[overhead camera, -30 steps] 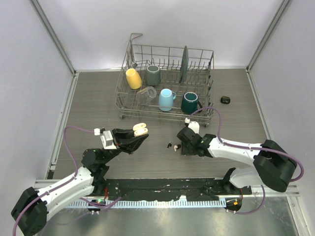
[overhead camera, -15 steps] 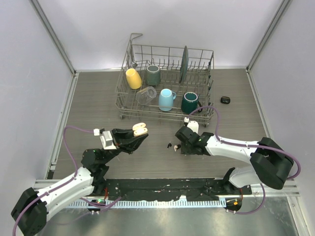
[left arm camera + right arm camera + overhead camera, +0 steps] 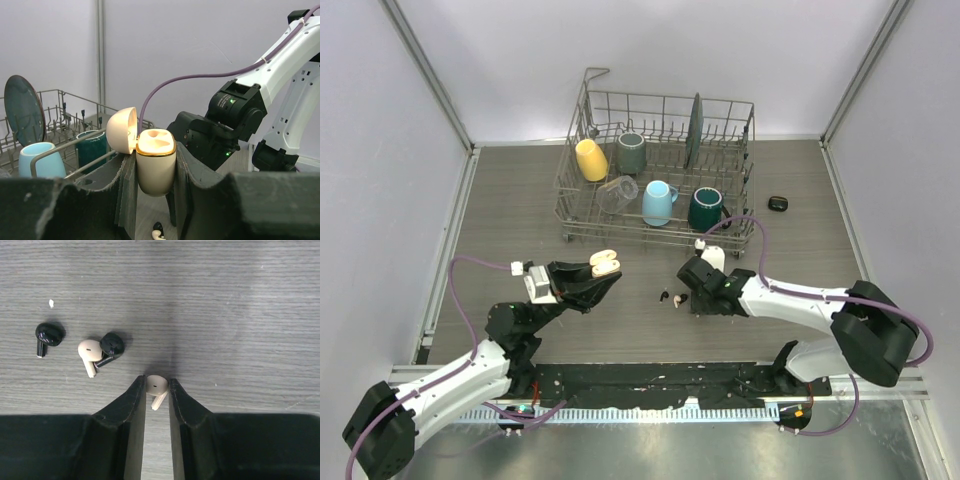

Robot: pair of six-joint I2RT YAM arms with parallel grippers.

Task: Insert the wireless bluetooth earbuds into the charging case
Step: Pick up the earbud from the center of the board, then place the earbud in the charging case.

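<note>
My left gripper (image 3: 155, 170) is shut on a cream charging case (image 3: 155, 162), held upright with its lid open and both sockets empty; it also shows in the top view (image 3: 604, 263). My right gripper (image 3: 157, 386) is low over the table and shut on a cream-white earbud (image 3: 156, 388) at its fingertips. To its left lie a second cream earbud (image 3: 89, 353), a black earbud (image 3: 111, 347) touching it, and another black earbud (image 3: 48, 336) further left. In the top view these earbuds (image 3: 669, 296) lie just left of the right gripper (image 3: 688, 297).
A wire dish rack (image 3: 658, 170) stands at the back with a yellow mug (image 3: 591, 158), grey mug (image 3: 631, 152), light blue mug (image 3: 658, 202), dark teal mug (image 3: 705, 208), a glass and a plate. A small black case (image 3: 778, 203) lies at the right.
The right gripper has closed on the earbud over the last second. The left arm and the case have not moved.
</note>
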